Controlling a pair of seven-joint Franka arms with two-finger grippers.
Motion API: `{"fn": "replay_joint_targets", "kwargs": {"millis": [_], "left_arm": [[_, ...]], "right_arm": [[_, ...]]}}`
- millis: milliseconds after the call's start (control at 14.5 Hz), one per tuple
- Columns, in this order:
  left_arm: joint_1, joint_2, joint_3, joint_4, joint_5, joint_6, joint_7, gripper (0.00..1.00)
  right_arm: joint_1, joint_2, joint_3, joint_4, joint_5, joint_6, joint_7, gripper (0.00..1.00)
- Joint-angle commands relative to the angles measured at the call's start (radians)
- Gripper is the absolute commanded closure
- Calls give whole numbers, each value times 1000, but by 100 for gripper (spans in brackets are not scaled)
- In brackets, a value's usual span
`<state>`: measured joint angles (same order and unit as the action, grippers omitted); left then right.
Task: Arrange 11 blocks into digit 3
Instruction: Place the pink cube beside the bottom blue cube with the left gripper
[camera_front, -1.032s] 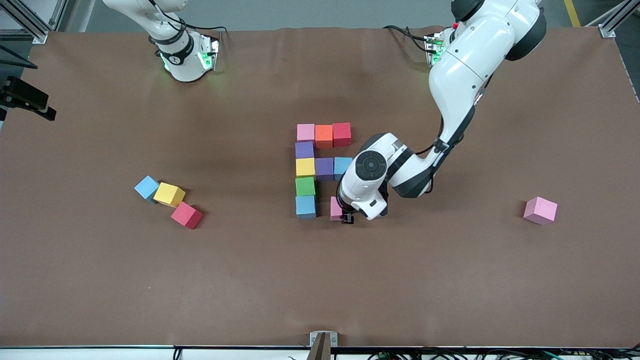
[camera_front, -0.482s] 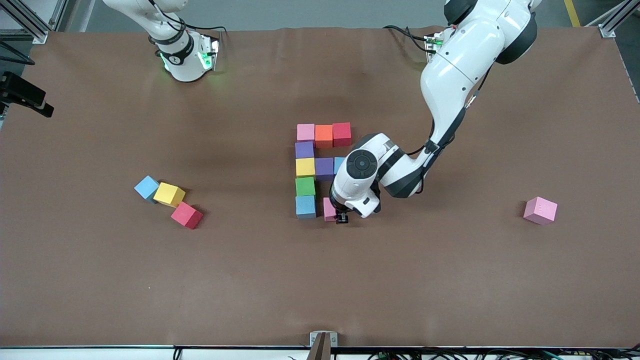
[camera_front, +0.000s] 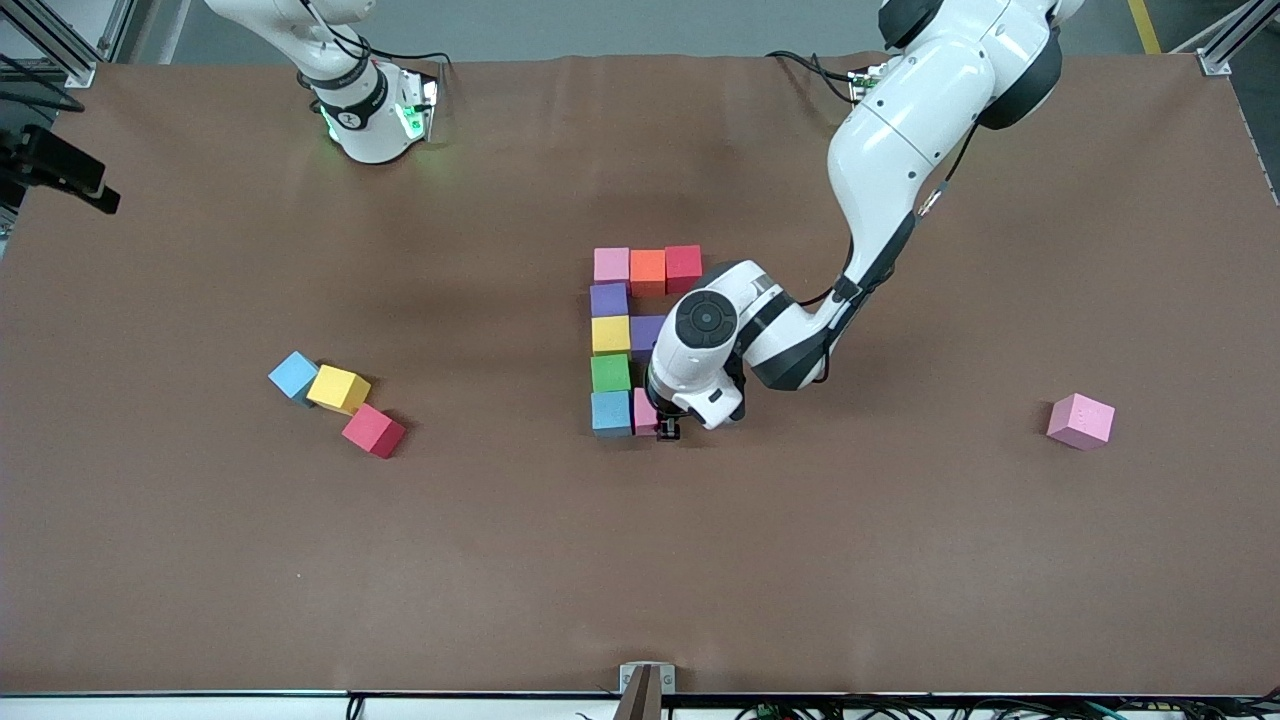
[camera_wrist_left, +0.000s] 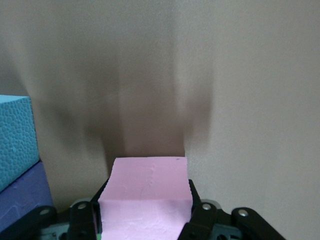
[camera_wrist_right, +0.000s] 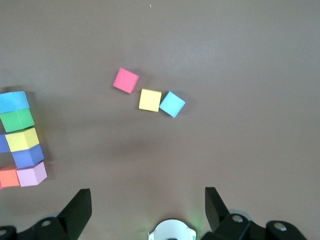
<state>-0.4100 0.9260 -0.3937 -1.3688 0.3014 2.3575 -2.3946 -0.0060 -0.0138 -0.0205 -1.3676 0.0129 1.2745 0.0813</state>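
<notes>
Glossy white arm (camera_front: 900, 130) shells; black joints and cables; green base lights.

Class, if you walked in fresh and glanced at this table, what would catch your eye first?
Mid-table, a multicoloured block figure is nearly formed; the left gripper holds a pink cube beside its blue corner block. Three loose cubes lie toward the right arm's end, where the right gripper waits, open.

No readable words, numbers, labels or brand names appear anywhere. The foam blocks (camera_front: 630, 340), the brown table (camera_front: 640, 560) and both robot arms carry no legible print.
</notes>
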Motion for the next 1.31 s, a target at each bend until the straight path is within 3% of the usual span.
{"fn": "replay_joint_targets", "kwargs": {"millis": [0, 482, 895, 1101, 1239], "left_arm": [[-13, 17, 12, 31, -7, 2, 18, 91], [-21, 25, 12, 31, -7, 2, 20, 91], [-20, 39, 12, 33, -7, 25, 20, 89], [-18, 40, 12, 31, -7, 45, 20, 78], [-16, 40, 12, 31, -5, 46, 22, 58]], "right_arm": [[47, -63, -61, -110, 1, 25, 14, 0], [6, -37, -10, -120, 1, 74, 11, 0], [26, -31, -6, -117, -10, 77, 17, 0], [23, -31, -6, -117, -10, 71, 14, 0], [20, -31, -7, -117, -10, 71, 12, 0]]}}
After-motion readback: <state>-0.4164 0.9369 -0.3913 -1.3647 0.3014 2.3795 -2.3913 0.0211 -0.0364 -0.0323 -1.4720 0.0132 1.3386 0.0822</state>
